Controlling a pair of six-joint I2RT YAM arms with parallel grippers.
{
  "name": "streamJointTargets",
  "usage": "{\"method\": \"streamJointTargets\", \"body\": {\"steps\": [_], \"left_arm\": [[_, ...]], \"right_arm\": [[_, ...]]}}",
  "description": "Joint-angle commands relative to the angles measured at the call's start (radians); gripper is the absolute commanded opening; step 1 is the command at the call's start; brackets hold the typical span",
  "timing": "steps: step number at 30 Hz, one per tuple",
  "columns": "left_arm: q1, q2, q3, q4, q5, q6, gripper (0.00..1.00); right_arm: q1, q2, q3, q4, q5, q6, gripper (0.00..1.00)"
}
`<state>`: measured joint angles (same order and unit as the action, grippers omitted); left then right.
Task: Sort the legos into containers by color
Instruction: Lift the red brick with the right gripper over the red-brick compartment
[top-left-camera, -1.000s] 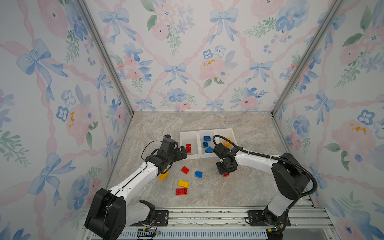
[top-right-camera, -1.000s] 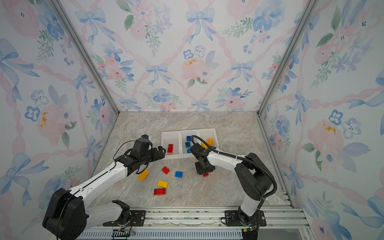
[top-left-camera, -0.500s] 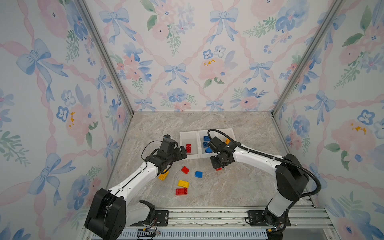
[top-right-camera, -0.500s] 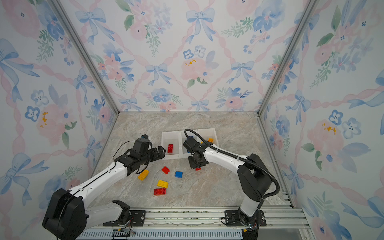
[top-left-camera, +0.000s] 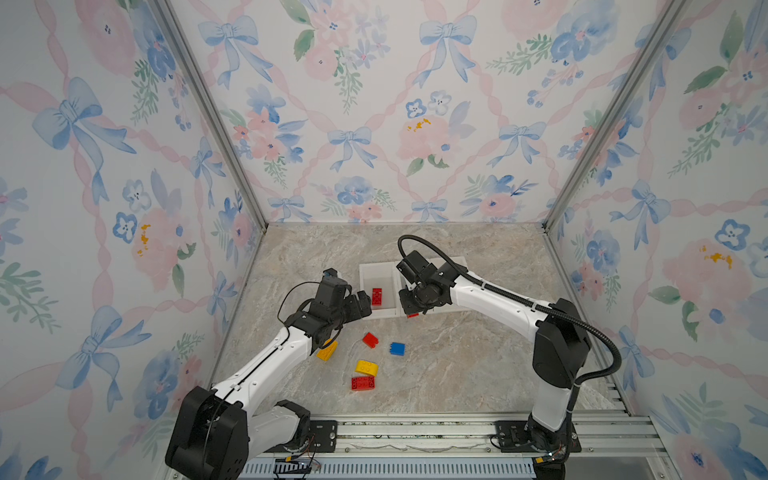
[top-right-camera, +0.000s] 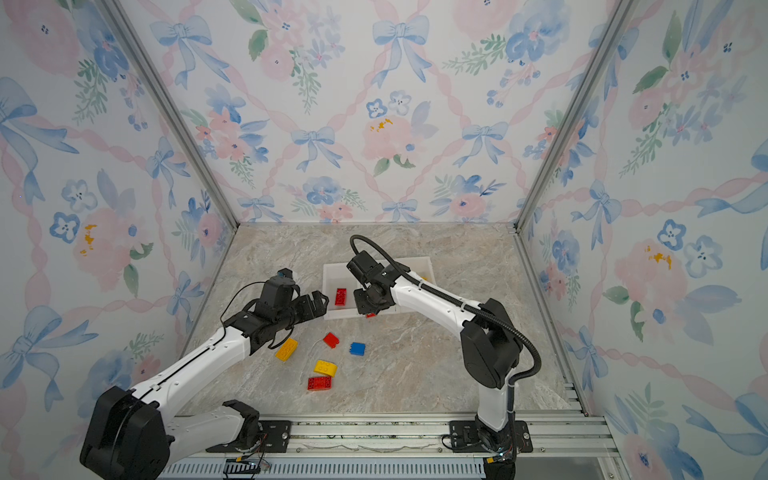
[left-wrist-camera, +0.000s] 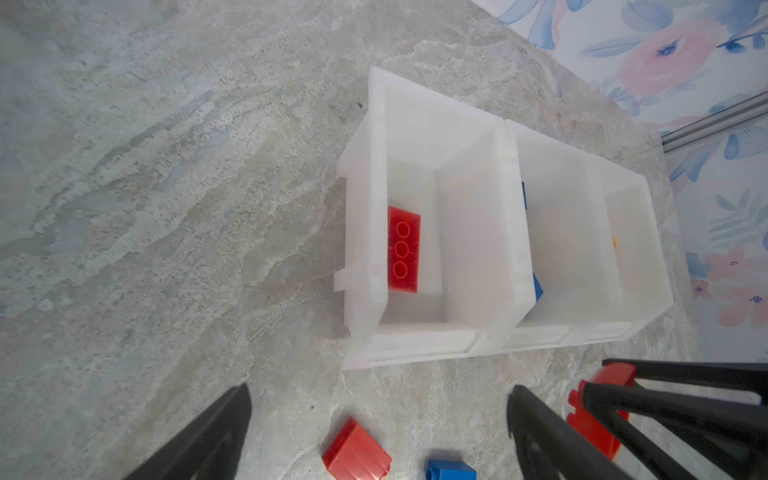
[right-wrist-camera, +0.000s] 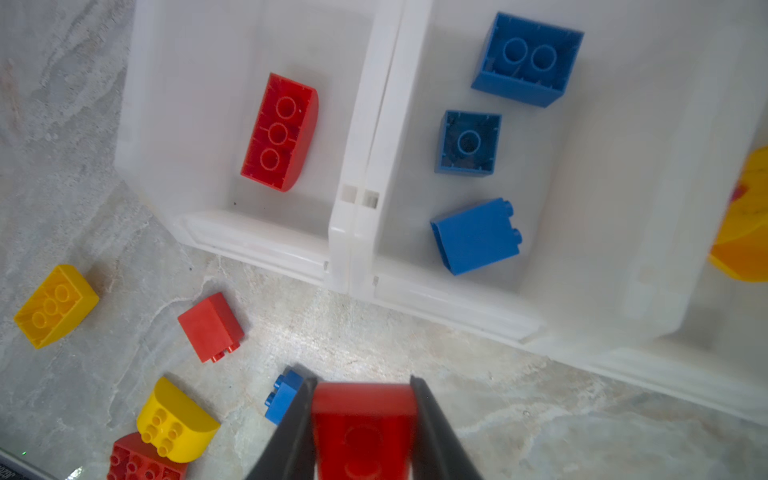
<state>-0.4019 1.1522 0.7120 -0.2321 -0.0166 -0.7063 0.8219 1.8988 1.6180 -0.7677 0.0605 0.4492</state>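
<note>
- Right pincer (right-wrist-camera: 362, 395): pinching a red lego (right-wrist-camera: 363, 432) between its two fingers, with the brick filling the gap between them.
- Position of the right pincer: raised over the near front edge of the containers (top-left-camera: 376, 270), about where the end bin and the middle bin join.
- Left pincer (top-left-camera: 359, 305): spread wide and holding nothing. It hangs above the desk (top-left-camera: 457, 365), just beside the near left corner of the containers.
- Containers: three white bins joined in a row, standing toward the back of the desk.
- End bin on the left in both top views: holds one long red lego (top-left-camera: 377, 296), lying studs down.
- Middle bin: holds three blue legos (right-wrist-camera: 468, 142), each apart from the others.
- Third bin: a yellow lego (right-wrist-camera: 744, 220) shows at the edge of the right wrist view.
- Loose on the desk in front of the containers: a sloped yellow lego (top-right-camera: 286, 349), a small red lego (top-left-camera: 370, 339) and a small blue lego (top-left-camera: 397, 348).
- Nearer the rail: a curved yellow lego (top-left-camera: 366, 367) lies just beside a flat red lego (top-left-camera: 363, 382).
</note>
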Motion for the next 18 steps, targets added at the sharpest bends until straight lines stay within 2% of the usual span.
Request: {"method": "streamJointTargets", "body": {"steps": [1,18], "left_arm": [[0.008,-0.032,-0.019,0.004,0.003,0.019,0.98],[0.012,-0.060,-0.053,0.004,0.000,0.005,0.98]], "right_arm": [[0.008,0.050,0.093,-0.016,-0.022,-0.024,0.29],[-0.020,0.376,0.514,-0.053,-0.044,-0.069,0.29]]}}
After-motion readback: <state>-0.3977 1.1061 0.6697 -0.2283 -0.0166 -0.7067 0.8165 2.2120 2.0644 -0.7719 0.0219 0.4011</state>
